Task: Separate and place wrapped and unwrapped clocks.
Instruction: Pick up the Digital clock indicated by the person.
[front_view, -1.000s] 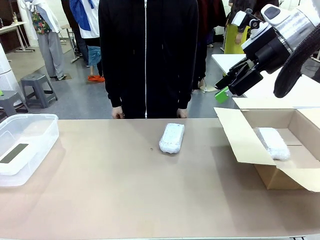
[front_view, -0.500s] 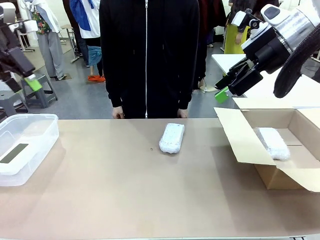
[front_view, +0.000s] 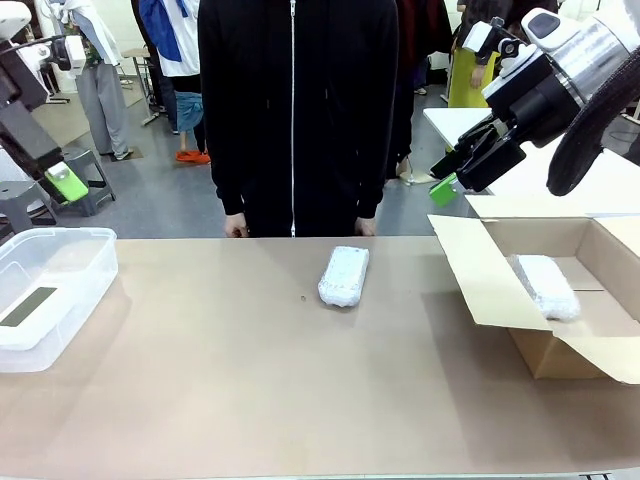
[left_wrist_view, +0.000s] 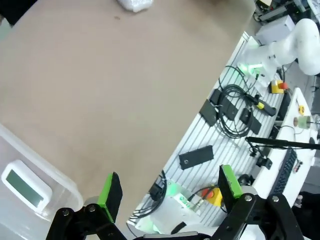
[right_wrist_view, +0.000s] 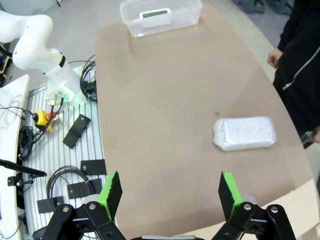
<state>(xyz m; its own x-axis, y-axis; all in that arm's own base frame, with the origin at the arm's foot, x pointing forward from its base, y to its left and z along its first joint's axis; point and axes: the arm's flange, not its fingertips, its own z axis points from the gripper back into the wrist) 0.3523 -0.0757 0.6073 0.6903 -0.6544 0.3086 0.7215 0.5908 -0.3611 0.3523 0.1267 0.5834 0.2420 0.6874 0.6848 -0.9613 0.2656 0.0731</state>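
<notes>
One wrapped clock (front_view: 545, 285) lies in the cardboard box (front_view: 480, 275) at the right end of the table (front_view: 250, 380). The bare clock (front_view: 28, 305) lies in the clear tub (front_view: 62, 236) at the table's left end. The other wrapped clock (front_view: 344, 275) is left to do; it lies mid-table. Above the table, the left pincer (left_wrist_view: 169, 186) and the right pincer (right_wrist_view: 169, 192) hang wide open, holding nothing.

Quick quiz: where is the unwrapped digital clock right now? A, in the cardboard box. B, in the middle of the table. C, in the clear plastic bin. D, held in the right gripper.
C: the bare white clock lies inside the clear plastic bin, while one bubble-wrapped bundle sits in the cardboard box and the other bundle lies mid-table.
</notes>
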